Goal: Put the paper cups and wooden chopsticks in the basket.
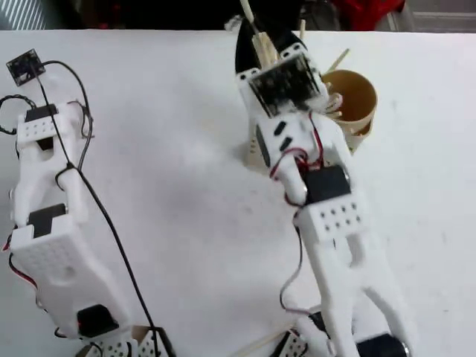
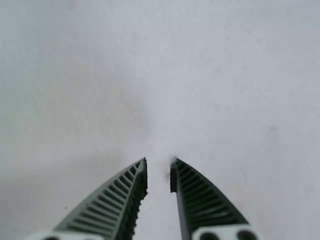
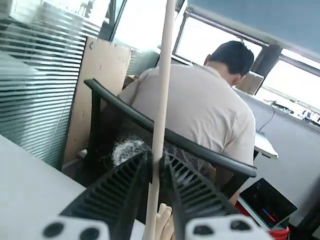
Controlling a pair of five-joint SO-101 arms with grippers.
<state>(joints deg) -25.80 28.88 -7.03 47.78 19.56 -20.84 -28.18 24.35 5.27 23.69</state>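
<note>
Table (image 1: pixel 171 149): a white surface on which both arms are mounted; its bare top is also seen under the left gripper (image 2: pixel 158 167).
Right arm (image 1: pixel 335 223): stretched from the near edge toward the far side, where its wrist is raised just beside the basket (image 1: pixel 362 95).
Left arm (image 1: pixel 44 223): folded at the left side of the table, well apart from the basket.
Basket: a rectangular cream container placed near the far edge, partly covered by the right arm's wrist.
Right gripper (image 3: pixel 159 165): clenched on a wooden chopstick (image 3: pixel 163 90), which is held upright between the jaws (its top is seen past the far table edge in the high view (image 1: pixel 248 13)).
Left gripper: released, the jaws slightly parted with nothing between them, pointed down at the table.
Chopsticks in basket (image 1: pixel 339 59): thin pale sticks are seen jutting over the rim.
Loose chopstick (image 1: pixel 256 344): laid flat on the table near the arm bases.
</note>
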